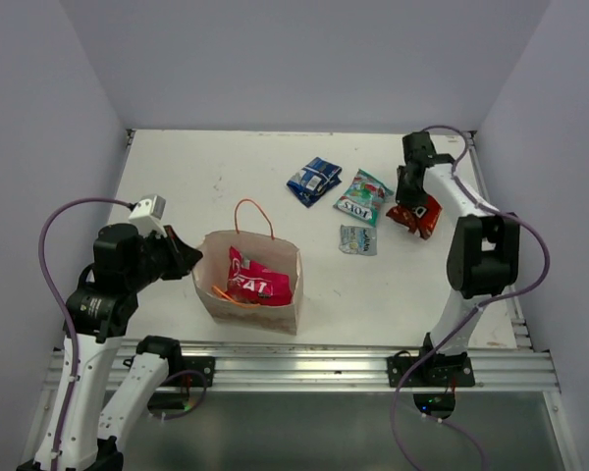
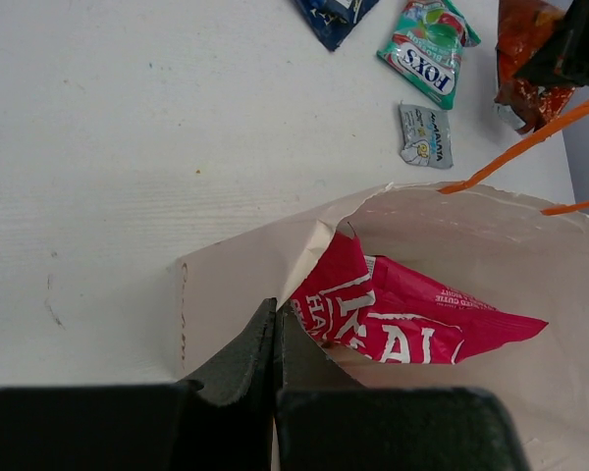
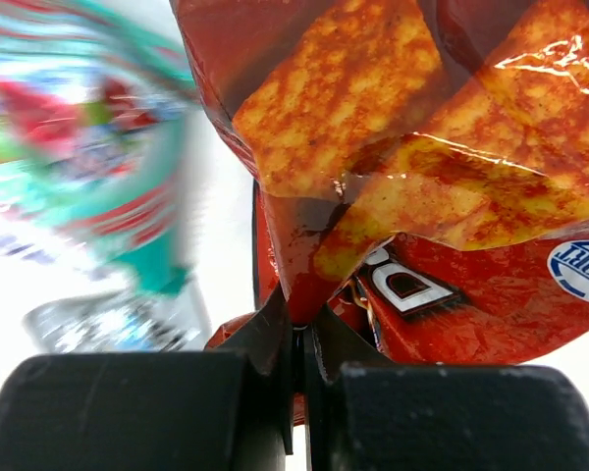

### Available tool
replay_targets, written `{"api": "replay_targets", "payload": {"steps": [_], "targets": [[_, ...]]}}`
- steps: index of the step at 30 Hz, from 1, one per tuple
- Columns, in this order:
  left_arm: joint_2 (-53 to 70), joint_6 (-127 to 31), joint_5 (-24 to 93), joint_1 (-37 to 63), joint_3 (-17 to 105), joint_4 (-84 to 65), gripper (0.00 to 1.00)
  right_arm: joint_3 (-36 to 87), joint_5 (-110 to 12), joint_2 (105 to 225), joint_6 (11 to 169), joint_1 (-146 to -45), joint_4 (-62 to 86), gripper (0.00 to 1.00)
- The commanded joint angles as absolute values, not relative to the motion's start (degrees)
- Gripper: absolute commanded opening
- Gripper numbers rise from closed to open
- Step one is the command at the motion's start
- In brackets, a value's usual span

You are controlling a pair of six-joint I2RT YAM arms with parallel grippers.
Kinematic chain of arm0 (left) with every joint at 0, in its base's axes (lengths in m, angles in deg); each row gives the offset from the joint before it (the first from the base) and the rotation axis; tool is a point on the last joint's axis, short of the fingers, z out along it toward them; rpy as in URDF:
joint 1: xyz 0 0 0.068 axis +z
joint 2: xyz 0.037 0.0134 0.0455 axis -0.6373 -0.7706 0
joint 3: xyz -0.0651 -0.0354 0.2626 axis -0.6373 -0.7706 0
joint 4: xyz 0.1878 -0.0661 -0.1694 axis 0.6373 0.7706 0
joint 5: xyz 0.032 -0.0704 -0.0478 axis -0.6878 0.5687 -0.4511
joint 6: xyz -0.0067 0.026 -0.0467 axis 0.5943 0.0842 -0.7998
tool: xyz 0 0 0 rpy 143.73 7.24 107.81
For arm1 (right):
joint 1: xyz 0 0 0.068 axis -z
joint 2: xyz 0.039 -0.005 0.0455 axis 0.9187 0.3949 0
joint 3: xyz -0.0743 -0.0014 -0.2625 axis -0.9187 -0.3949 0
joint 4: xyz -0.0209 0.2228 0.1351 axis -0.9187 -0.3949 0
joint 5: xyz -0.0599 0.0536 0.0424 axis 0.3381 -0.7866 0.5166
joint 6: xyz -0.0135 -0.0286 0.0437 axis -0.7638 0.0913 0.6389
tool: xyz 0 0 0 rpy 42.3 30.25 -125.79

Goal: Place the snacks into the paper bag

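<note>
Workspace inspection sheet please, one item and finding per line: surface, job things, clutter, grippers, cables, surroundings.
Surface: white table, a few faint marks.
Bag: upright and open, by the left arm.
In the bag: pink packet.
On the table: blue packet, green packet, grey packet, right of centre.
Orange packet: held by the right gripper.
Clutter: nothing seen.
Left gripper: jaws shut on the bag's rim.
Right gripper: jaws shut on the orange packet's edge.
Cables: purple loops off both arms, clear of the packets.
Surroundings: lilac walls, metal rail at the near edge.
</note>
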State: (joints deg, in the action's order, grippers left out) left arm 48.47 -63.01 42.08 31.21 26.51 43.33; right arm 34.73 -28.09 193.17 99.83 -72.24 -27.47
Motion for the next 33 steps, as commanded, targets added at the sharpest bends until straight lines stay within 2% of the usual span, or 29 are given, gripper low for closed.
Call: {"api": "replay_targets", "payload": {"steps": [1,6,9,11,14,16,20,22,26,33], "targets": [[48.5,-63.5,42.5,31.1,27.6,42.2,0.0,41.4,-34.3,179.6,98.5,-74.3,-28.5,0.0],[48.1,-63.6,43.0,31.1,26.8,41.1,0.0,59.8,-43.5,172.8,95.0,-89.1,-38.0,0.0],[48.1,-63.7,43.5,31.2,26.1,40.5,0.0,69.0,-58.4,173.1,96.4,-95.8,-39.6,0.0],[48.1,-63.8,43.5,31.2,25.9,40.2,0.0,72.5,-72.6,174.2,100.0,-99.1,-39.4,0.0],[48.0,-63.8,43.7,31.1,25.6,39.7,0.0,79.8,-84.6,178.6,103.8,-105.4,-40.3,0.0],[47.8,-63.7,43.7,31.2,25.6,39.6,0.0,84.4,-88.3,181.4,105.5,-110.2,-41.6,0.0],[47.9,-63.7,43.9,31.2,25.3,39.1,0.0,78.7,-98.3,181.9,110.0,-115.7,-36.1,0.0],[48.1,-63.7,43.9,31.1,25.2,39.0,0.0,73.9,-99.5,182.3,111.0,-118.0,-34.1,0.0],[48.8,-63.6,43.5,31.1,25.0,39.4,0.0,74.0,-96.9,184.9,106.8,-124.4,-40.9,0.0],[50.9,-64.0,43.2,31.2,24.3,40.4,0.0,59.1,-89.4,181.4,105.5,-124.3,-37.4,0.0]]}}
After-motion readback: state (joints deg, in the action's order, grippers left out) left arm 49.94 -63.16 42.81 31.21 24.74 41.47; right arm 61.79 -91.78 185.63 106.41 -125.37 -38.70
